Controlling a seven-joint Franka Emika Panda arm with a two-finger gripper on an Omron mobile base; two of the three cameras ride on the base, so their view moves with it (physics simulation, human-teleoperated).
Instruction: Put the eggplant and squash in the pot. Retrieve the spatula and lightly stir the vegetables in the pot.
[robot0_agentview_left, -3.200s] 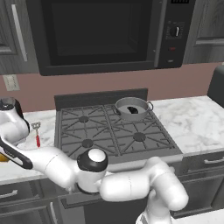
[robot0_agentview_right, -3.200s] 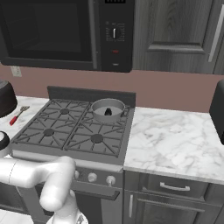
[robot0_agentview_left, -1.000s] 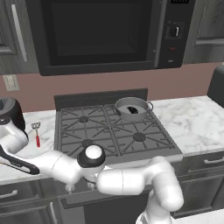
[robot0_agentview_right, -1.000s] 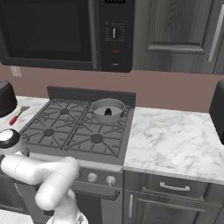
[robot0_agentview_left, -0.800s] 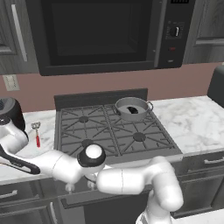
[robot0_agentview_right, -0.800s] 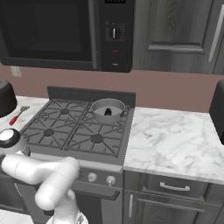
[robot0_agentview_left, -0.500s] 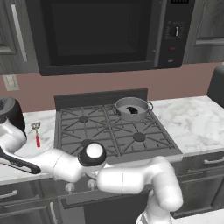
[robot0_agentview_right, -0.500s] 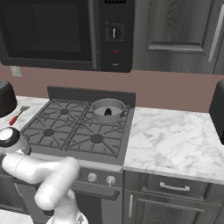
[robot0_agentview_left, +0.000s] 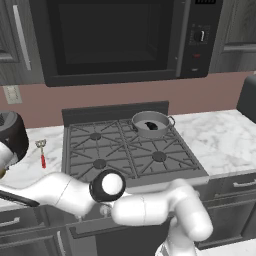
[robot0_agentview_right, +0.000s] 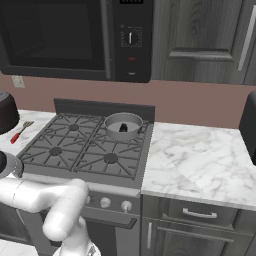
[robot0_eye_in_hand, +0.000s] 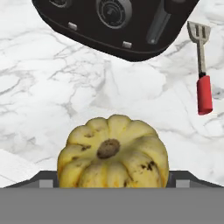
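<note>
The squash (robot0_eye_in_hand: 113, 152) sat low in the hand view, straddled by the tool (robot0_eye_in_hand: 113, 179), whose two dark tips showed at either side of its base. The jaws stood spread wide around it; whether they touched the skin could not be told. The squash rested on the marble tabletop (robot0_eye_in_hand: 52, 96), with a black appliance (robot0_eye_in_hand: 113, 24) beyond it and the spatula (robot0_eye_in_hand: 201, 70) lying off to one side, red handle nearer, slotted head toward the appliance.

In the left base view the spatula (robot0_agentview_left: 42, 152) lay on the tabletop between the black appliance (robot0_agentview_left: 12, 137) and the stove (robot0_agentview_left: 125, 150). The pot (robot0_agentview_left: 151, 124) stood on a rear burner with the eggplant (robot0_agentview_left: 150, 125) inside it; the right base view showed the same pot (robot0_agentview_right: 123, 125) with the eggplant (robot0_agentview_right: 123, 128) in it.

Compared with a few seconds earlier, the arm had swung further down and left, and over the last second it clearly moved. Pot, eggplant and spatula lay where they had been.
</note>
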